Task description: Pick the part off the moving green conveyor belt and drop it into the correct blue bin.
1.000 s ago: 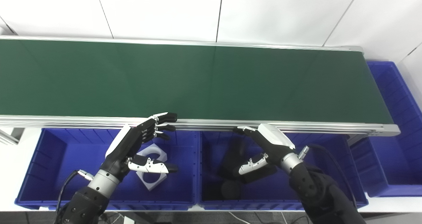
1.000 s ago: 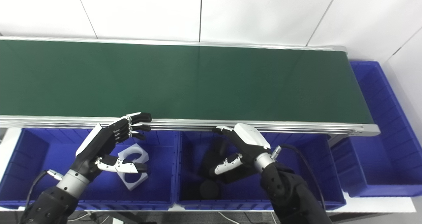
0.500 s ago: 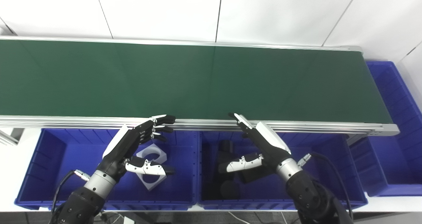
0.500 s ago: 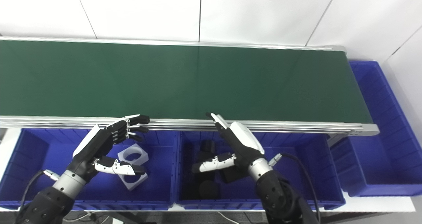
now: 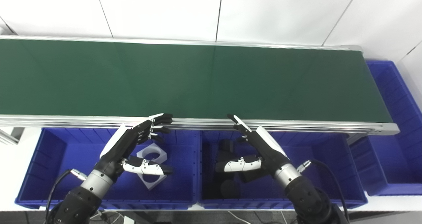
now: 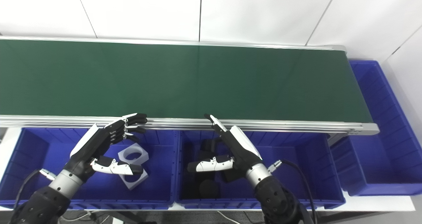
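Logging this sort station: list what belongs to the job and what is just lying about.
Job: green conveyor belt, bare of parts; left bin with white parts; middle bin with black parts; left hand, right hand, both open.
Lying about: right-end bin; cables.

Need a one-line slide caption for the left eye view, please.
Both hands, left and right, open over blue bins; green belt bare.

We hold our black-and-white left hand [image 5: 130, 144] raised and empty, fingers stretched forward and slightly spread, thumb jutting sideways. Our black-and-white right hand [image 5: 258, 148] mirrors it, fingers extended, thumb out, holding nothing. Both black forearms rise from below.
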Robot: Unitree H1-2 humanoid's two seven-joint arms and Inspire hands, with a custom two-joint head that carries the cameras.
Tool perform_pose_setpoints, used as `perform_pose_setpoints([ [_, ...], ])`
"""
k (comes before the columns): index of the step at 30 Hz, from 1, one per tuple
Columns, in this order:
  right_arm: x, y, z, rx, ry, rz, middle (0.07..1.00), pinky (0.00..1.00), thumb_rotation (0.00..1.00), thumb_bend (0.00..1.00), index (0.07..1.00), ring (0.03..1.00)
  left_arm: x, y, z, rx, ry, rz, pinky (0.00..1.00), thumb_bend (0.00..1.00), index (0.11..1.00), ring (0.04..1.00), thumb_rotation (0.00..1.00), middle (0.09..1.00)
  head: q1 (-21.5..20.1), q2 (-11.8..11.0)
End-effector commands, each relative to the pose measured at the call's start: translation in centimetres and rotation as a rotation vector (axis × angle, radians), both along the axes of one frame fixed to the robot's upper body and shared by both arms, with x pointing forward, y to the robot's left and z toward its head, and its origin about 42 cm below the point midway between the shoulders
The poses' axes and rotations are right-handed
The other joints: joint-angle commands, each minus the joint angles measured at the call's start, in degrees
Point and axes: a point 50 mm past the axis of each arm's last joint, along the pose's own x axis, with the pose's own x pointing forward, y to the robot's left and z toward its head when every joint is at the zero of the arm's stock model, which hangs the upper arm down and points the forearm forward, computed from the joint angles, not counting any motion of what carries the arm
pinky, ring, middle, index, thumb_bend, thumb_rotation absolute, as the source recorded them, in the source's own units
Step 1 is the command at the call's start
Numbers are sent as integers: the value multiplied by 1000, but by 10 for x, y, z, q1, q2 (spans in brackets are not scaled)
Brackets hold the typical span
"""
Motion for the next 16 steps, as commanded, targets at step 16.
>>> perform_pose_setpoints([
  [16, -1, -13, 12, 124, -87, 10, 1000, 935, 369, 963, 1000, 983, -1, -1, 7, 30, -23, -8, 724, 911, 985, 861, 294, 940, 26, -10],
])
